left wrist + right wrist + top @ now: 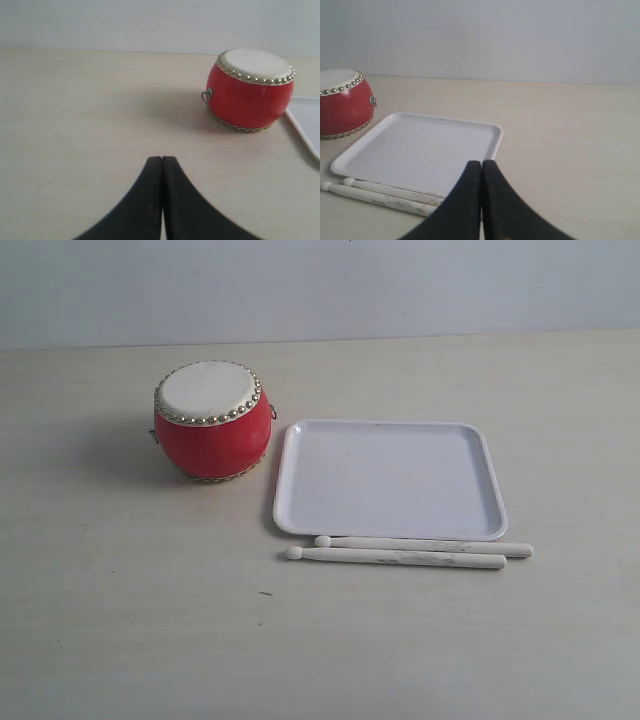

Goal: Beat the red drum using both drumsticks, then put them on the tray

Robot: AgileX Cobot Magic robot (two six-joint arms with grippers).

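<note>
Exterior view: the red drum [211,420] stands upright on the pale, wood-grained surface [120,620], just beside the tray's [390,480] far left corner. The drumsticks [400,558] lie side by side along the tray's near rim, on the surface, with their rounded tips pointing left. A plain pale wall [320,285] closes the back.

Left wrist view: only here does the left end effector [162,165] appear. Its black fingers are clenched together on nothing, above bare surface. The drum stands well apart ahead of it, and one tray corner shows beside the drum.

Right wrist view: the right end effector [481,167] is likewise clenched and empty. It hangs well above the table, back from the tray and the drumsticks, with the drum beyond the tray.
</note>
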